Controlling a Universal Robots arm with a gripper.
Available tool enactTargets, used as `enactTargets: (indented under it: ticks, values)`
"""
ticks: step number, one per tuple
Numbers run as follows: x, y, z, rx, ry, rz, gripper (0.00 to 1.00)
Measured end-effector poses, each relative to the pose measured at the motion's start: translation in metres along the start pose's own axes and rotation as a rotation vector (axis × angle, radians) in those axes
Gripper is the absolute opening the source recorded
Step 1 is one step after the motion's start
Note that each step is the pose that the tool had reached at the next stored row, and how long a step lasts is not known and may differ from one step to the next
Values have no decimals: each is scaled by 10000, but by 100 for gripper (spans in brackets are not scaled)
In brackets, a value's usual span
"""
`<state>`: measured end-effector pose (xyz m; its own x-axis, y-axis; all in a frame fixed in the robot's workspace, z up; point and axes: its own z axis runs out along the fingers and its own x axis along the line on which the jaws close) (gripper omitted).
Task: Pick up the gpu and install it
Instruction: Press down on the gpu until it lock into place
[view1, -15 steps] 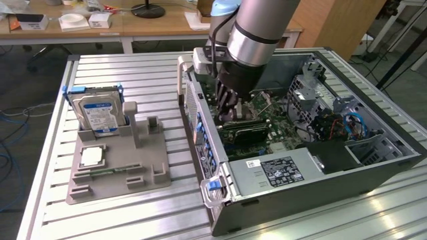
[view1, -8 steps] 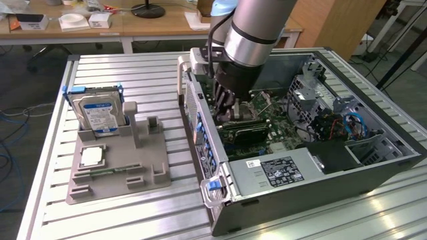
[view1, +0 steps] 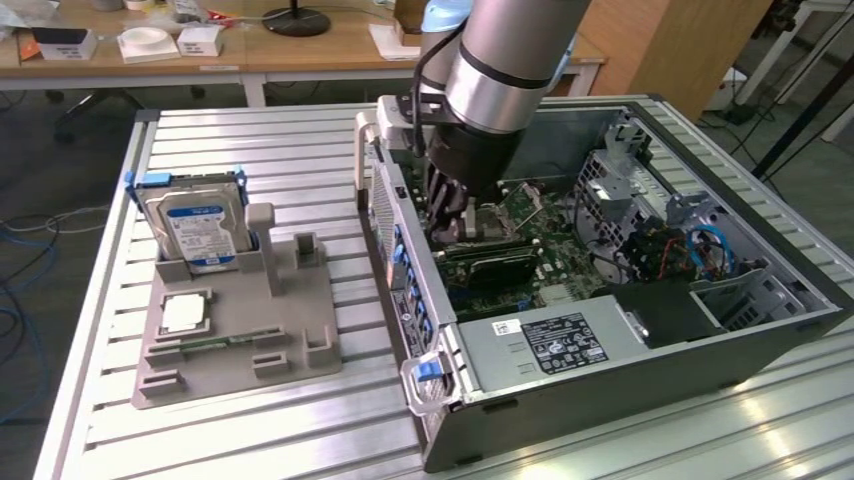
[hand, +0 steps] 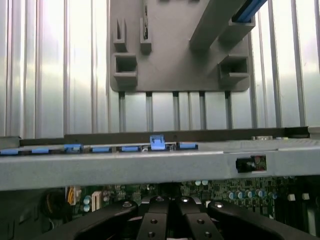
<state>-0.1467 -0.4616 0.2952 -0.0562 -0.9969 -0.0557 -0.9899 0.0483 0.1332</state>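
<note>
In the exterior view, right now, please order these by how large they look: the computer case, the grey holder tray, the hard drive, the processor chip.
1. computer case
2. grey holder tray
3. hard drive
4. processor chip

The case is clearly largest. The chip lies nearer the camera than the drive, yet looks smaller.
</note>
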Motion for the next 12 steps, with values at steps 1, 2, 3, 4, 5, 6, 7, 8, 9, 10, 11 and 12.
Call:
enactTargets:
  ticks: [1,2,3,4,5,6,7,8,9,10,11,12]
  values:
    - [0,0,0,1,1,-1,11]
    - [0,0,0,2,1,-2,11]
    - [0,0,0,1,1,-2,11]
    - [0,1,-1,1,1,-2,11]
    - [0,1,-2,2,1,-1,11]
    - [0,2,-5,1,2,-1,11]
    - [0,3,-11,-1,4,0,11]
    - [0,4,-18,0,3,0,11]
    - [-1,5,-26,1,1,-1,11]
    - [-1,5,-29,2,0,-1,11]
    - [-1,6,-28,2,-1,-1,11]
    - [-2,11,-28,3,-2,1,11]
